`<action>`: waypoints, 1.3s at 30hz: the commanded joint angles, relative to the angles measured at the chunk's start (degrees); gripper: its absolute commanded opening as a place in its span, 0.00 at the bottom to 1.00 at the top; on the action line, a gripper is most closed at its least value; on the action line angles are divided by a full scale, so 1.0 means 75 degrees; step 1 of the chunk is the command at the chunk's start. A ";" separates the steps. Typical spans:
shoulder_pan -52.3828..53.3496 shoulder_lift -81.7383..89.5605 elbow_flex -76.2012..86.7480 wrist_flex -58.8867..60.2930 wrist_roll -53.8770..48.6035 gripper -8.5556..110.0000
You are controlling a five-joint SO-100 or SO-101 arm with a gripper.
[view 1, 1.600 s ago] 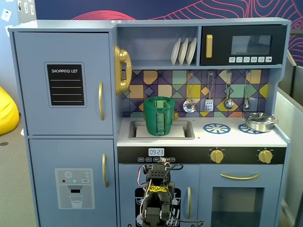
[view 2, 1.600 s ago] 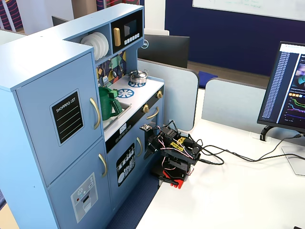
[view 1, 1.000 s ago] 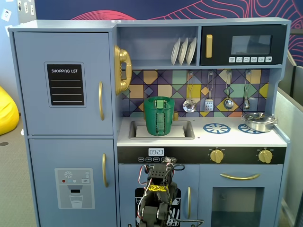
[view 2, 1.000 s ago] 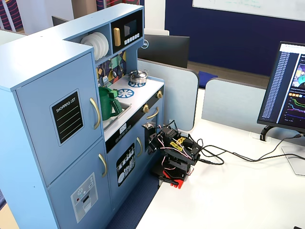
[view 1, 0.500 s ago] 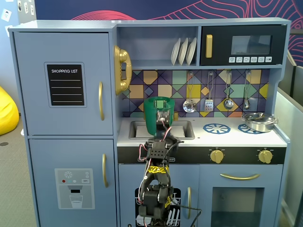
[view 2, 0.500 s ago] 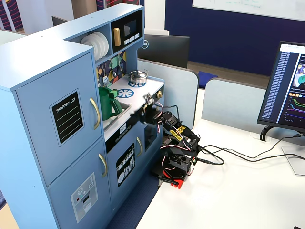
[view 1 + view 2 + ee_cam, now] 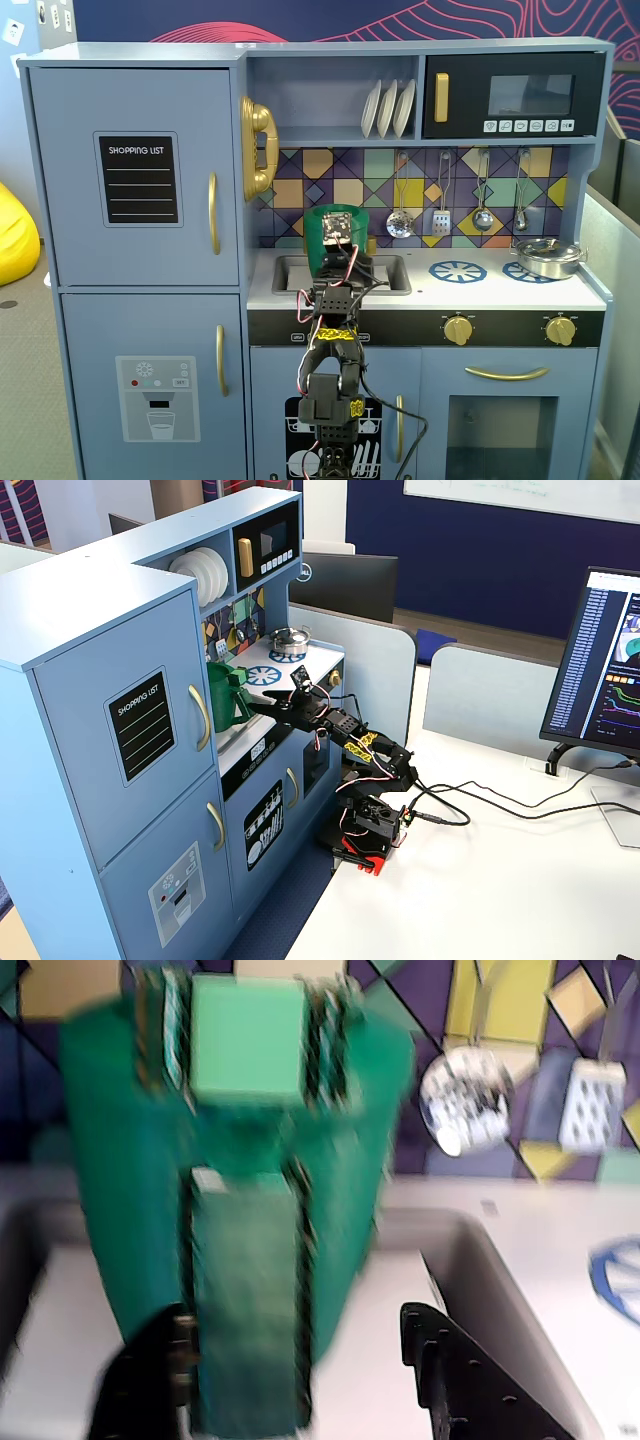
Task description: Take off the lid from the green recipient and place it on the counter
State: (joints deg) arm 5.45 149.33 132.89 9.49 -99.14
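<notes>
Risk of knocking the green recipient (image 7: 240,1200) over in the sink basin (image 7: 385,272) if the claw (image 7: 300,1380) drives in low and strikes the ribbed front strip instead of rising to the top; tall and tapered, so probably easy to tip; risk too of dragging the whole recipient upward with the lid (image 7: 245,1035), should it sit tight; wrist view blurred, so aim hard to judge.

Arm (image 7: 345,735) stretched forward from its base on the white desk, reaching over the counter (image 7: 480,290) edge toward the sink; claw spread wide and empty, dark fingers (image 7: 455,1380) low in the wrist view, flanking the lower front of the recipient, apparently not touching it.

Recipient upright in the basin, left of the blue burner prints; lid on top, not yet lifted; silver pot (image 7: 548,256) well apart, far right in the front fixed view.
</notes>
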 commanded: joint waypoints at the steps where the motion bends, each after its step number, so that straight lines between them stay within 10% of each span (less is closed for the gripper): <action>1: -0.0082 -0.0223 -0.0820 -0.0363 0.0047 0.33; 39: -0.0328 -0.2918 -0.3891 -0.0035 0.0539 0.37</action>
State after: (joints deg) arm 3.96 128.58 108.98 9.40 -95.01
